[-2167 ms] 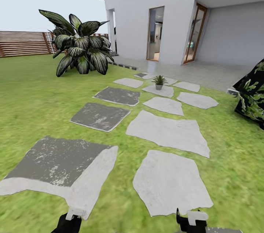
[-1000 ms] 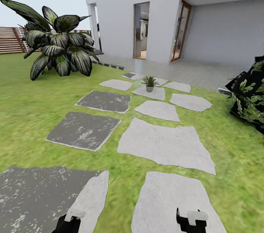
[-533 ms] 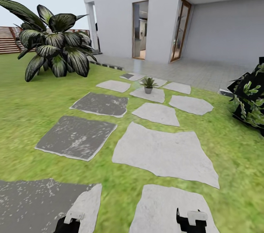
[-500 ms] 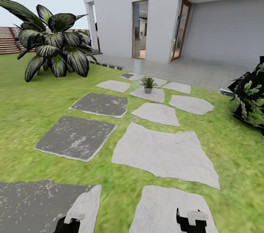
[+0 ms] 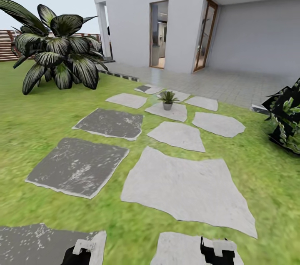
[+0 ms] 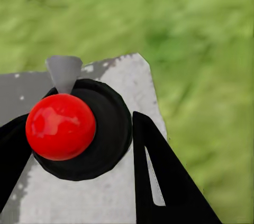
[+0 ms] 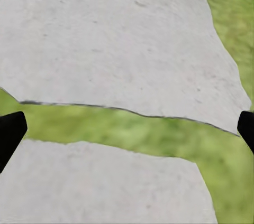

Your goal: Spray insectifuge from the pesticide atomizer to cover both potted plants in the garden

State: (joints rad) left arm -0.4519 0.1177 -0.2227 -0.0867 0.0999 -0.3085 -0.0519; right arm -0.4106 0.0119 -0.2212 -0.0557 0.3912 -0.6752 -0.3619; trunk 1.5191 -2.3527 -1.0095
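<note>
One small potted plant [image 5: 168, 99] with pointed green leaves in a grey pot stands on a pale stepping stone [image 5: 167, 111] ahead, near the house. The pesticide atomizer is in my left gripper. My left gripper [image 5: 81, 251] and right gripper [image 5: 217, 250] hang low at the near edge of the head view, far from the plant. In the left wrist view the black fingers [image 6: 159, 182] are spread apart, and held between them is the atomizer, with its red knob [image 6: 60, 127] on a black disc. The right wrist view has the fingers [image 7: 10, 131] wide apart over stone and grass, holding nothing.
Grey stepping stones [image 5: 187, 188] lead across the lawn [image 5: 37, 119] to a tiled terrace [image 5: 216, 81] and the white house with an open doorway [image 5: 158, 33]. A large dark shrub [image 5: 56, 54] stands at the left, another dark leafy plant [image 5: 287, 119] at the right, and a brown fence [image 5: 6, 46] far left.
The whole view has advanced along the stepping stones toward the house and turned a little, so stones and shrub sit nearer and lower. Both grippers keep their pose.
</note>
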